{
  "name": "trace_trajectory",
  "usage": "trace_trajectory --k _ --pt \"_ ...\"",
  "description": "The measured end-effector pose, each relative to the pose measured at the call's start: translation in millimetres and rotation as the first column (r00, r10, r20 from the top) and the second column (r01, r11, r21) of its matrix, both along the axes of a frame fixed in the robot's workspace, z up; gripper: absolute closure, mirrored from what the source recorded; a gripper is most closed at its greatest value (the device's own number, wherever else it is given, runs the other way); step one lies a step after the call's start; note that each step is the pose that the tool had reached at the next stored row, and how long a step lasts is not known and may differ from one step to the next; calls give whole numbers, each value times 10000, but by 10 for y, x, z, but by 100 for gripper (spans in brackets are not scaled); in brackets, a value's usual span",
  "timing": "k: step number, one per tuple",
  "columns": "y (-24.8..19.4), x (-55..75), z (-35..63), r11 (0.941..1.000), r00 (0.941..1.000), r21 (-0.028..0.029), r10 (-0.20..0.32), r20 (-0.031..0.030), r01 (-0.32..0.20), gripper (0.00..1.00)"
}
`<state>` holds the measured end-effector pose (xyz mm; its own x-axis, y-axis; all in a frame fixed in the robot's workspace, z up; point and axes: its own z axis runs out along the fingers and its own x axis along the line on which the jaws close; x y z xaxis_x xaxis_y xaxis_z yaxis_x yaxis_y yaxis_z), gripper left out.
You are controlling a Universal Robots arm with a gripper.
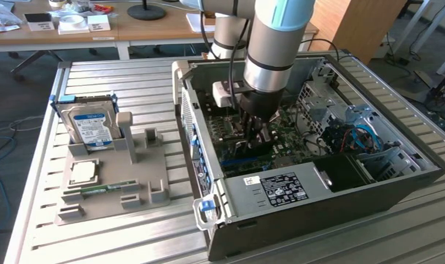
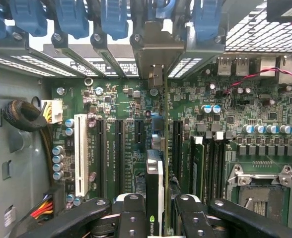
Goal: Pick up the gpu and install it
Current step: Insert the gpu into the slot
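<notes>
Install step: gripper clamped on gpu, edge-down over the motherboard; seating calls for keeping it square.

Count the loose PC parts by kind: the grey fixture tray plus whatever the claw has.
hard drive: 1, upright on the grey fixture tray
silver processor chip: 1, flat on the tray
memory stick: 1, on the tray
gpu: 1, gripped by the claw above the motherboard
Total: 4
</notes>
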<state>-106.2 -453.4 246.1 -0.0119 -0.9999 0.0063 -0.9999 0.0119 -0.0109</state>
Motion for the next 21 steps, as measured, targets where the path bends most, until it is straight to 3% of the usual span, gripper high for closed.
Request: trace_trajectory --k 21 --pt "-2 -14 -38 10000 10000 0 1 -2 -1 73"
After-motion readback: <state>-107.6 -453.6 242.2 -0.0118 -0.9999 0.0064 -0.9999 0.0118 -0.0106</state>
